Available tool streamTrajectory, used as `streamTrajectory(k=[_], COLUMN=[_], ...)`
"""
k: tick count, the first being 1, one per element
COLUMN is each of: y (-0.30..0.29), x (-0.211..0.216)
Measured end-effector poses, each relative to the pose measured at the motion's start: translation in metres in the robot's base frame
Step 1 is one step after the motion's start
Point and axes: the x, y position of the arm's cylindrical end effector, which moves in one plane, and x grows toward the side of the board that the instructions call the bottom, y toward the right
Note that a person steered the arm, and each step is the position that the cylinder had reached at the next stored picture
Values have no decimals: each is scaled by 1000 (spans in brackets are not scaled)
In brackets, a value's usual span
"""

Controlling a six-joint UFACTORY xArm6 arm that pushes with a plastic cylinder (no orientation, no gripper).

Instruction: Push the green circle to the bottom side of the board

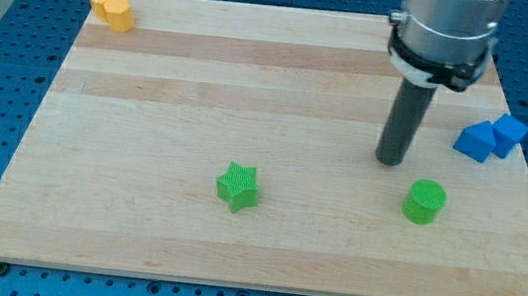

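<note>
The green circle stands on the wooden board at the view's lower right. My tip rests on the board just above and to the left of the green circle, a small gap apart from it. The dark rod rises from there to the grey arm end at the view's top right.
A green star lies left of the circle, near the board's middle bottom. A blue block sits at the board's right edge. A yellow block sits at the top left corner. The board lies on a blue perforated table.
</note>
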Motion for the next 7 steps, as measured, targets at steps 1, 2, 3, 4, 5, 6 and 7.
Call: streamTrajectory(k=[1,2,3,4,5,6,7], y=[34,61,57,32,8,-9,-20], x=[7,23,46,48,41,25,16])
